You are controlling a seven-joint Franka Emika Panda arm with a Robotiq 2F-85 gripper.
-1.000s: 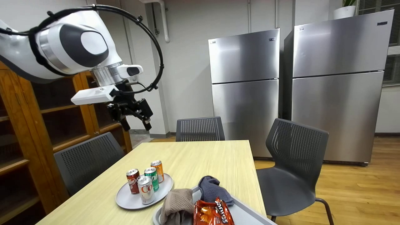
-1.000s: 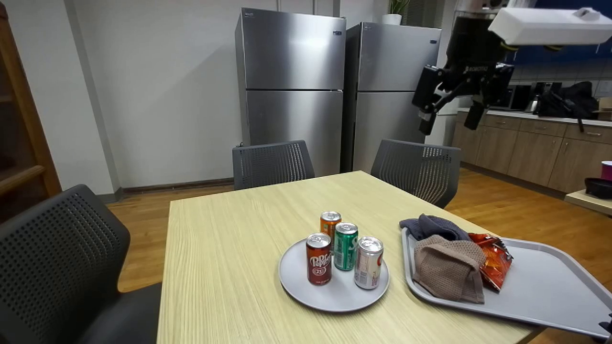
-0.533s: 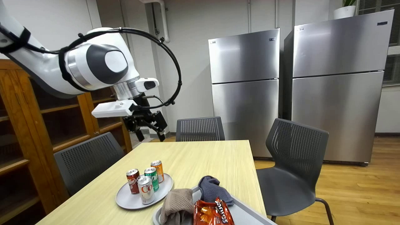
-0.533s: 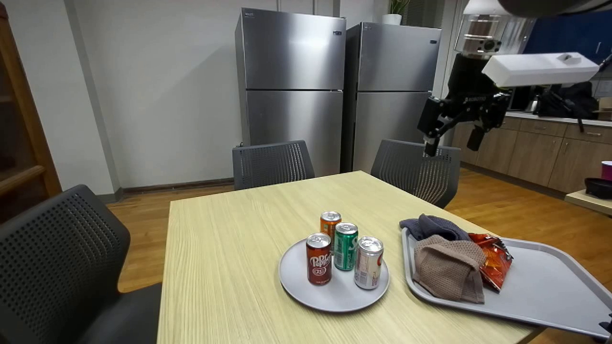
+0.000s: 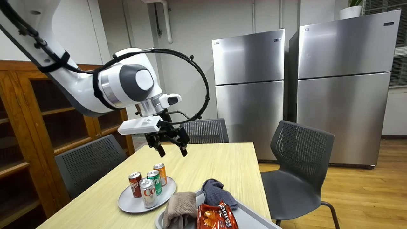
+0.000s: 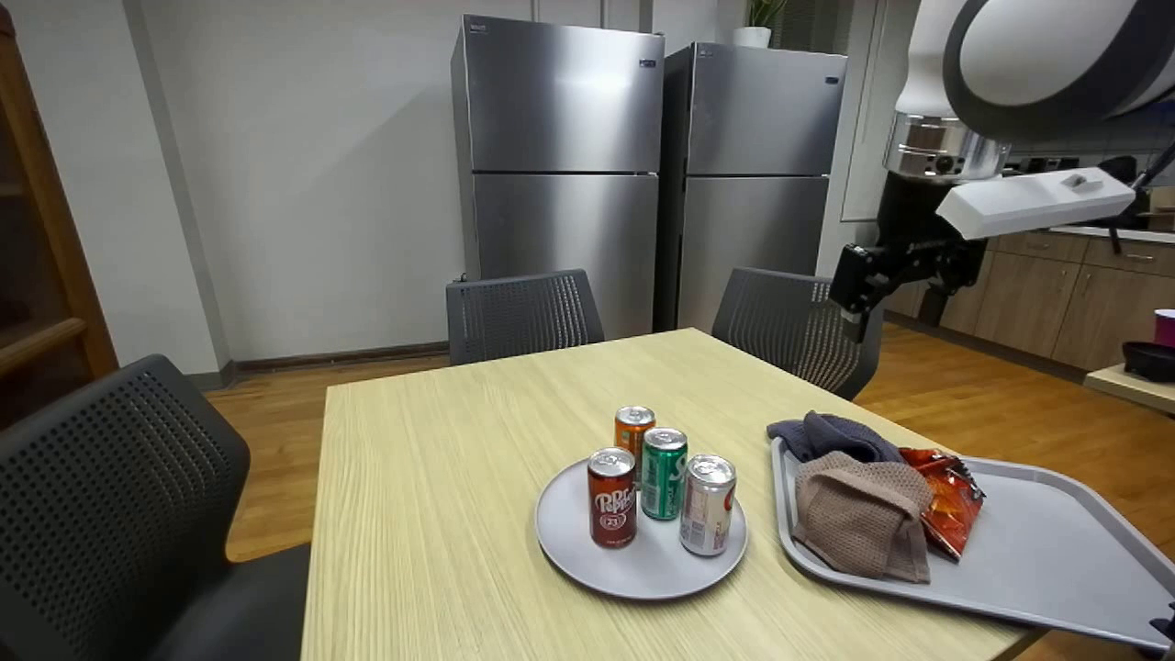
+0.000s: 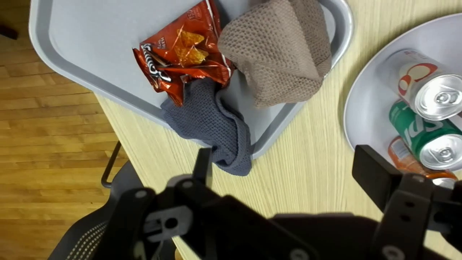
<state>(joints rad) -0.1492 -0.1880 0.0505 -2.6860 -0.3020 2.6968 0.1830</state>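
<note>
Left to right in an exterior view: wooden cabinet [image 5: 27,127] with dark panes, white arm [image 5: 89,90] slanting in from the upper left, cabinet-side chair [image 5: 92,162] in gray below it. Then the table [image 5: 219,156], pale wood-grain top, with a round gray plate [image 5: 127,203] on it; four cans stand upright on the plate, bunched: dark red can [image 5: 135,185], silver can [image 5: 148,194], green can [image 5: 155,182], orange can [image 5: 161,174]. Gripper [image 5: 172,153] hangs above the table, pointing down, jaws spread wide, nothing gripped; exact height hard to tell. Wrist view: fingers [image 7: 375,177] well apart, one showing by the plate's edge. Next, brown cloth [image 5: 182,203], crumpled, at the plate-side corner of the gray tray [image 5: 249,221]. Far chair [image 5: 206,132] behind, partly hidden by the gripper. Red chip bag [image 5: 214,218], rumpled, touching the dark blue-gray cloth [image 5: 217,194], which hangs over the tray's rim; wrist view has its loose end next to the other finger. Both cloths and bag lie on the tray, just beside the plate. Then steel fridge [image 5: 249,92], fridge-side chair [image 5: 299,168], second steel fridge [image 5: 343,101], white plant pot [image 5: 350,12] on top.
</note>
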